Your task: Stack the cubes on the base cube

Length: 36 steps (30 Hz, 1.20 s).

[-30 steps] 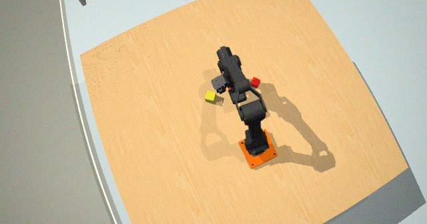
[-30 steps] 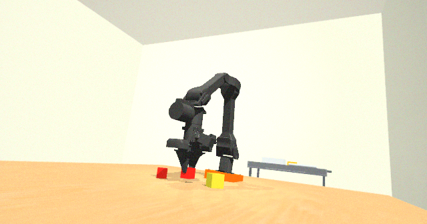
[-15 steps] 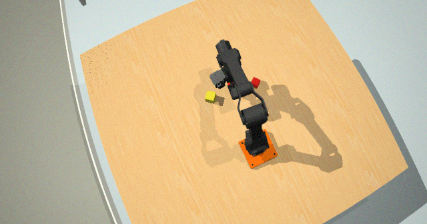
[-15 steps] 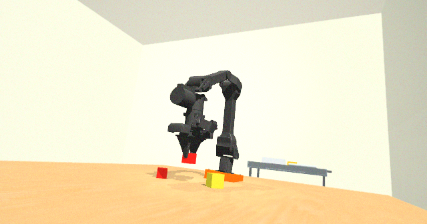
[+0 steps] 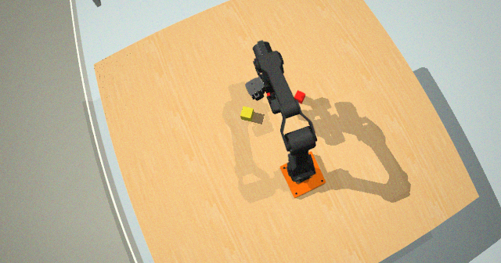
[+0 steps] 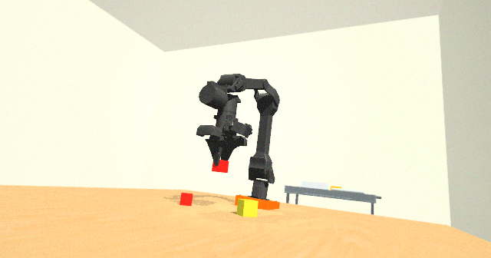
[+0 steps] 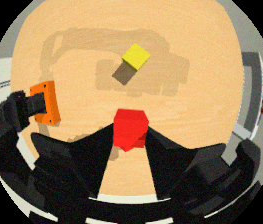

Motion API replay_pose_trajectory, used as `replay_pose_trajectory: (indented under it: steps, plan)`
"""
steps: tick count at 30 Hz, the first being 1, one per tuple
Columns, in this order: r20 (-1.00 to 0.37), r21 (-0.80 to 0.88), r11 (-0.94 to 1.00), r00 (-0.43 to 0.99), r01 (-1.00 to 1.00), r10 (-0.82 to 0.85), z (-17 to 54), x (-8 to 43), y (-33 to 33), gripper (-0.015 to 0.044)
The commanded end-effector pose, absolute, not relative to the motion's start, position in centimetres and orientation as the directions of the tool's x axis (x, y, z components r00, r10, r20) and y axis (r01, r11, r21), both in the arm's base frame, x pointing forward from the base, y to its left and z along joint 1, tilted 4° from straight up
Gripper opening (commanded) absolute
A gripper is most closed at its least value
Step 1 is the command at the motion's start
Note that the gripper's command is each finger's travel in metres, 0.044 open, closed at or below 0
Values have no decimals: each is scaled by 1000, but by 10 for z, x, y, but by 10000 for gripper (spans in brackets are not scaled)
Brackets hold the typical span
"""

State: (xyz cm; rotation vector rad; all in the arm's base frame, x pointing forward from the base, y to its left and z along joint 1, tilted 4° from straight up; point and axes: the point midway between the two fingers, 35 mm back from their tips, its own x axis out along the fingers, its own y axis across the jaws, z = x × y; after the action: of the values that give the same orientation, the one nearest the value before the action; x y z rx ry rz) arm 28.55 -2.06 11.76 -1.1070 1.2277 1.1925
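My gripper (image 6: 221,163) (image 7: 129,127) is shut on a red cube (image 5: 268,94) (image 6: 221,167) (image 7: 130,120) and holds it well above the table; in the top view the arm hides most of it. The cube looks nearly level in the exterior view. The other red cube (image 5: 300,96) (image 6: 186,199) rests on the table, right of the arm in the top view; in the wrist view it is at least mostly hidden behind the held cube. The yellow base cube (image 5: 246,113) (image 6: 247,208) (image 7: 136,56) stands on the table, apart from the gripper, with nothing on top.
The arm's orange base plate (image 5: 291,185) (image 6: 270,204) (image 7: 53,107) is fixed on the wooden table (image 5: 176,138) (image 6: 115,227) (image 7: 197,55). Shadows of the arm lie across the table. A grey bench (image 6: 330,195) stands in the background of the exterior view.
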Motion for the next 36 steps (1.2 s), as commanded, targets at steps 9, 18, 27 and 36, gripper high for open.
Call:
replay_pose_trajectory:
  steps: [9, 18, 27, 36]
  plan:
    - [-998, 37, 324, -21, -945, 52, 120, 287, -10, 105]
    - [-998, 47, 568, -20, -822, 52, 117, 290, 2, 105]
    - [-998, 54, 769, -20, -637, 53, 114, 293, 14, 105]
    - [-998, 57, 913, -19, -404, 54, 111, 294, 25, 105]
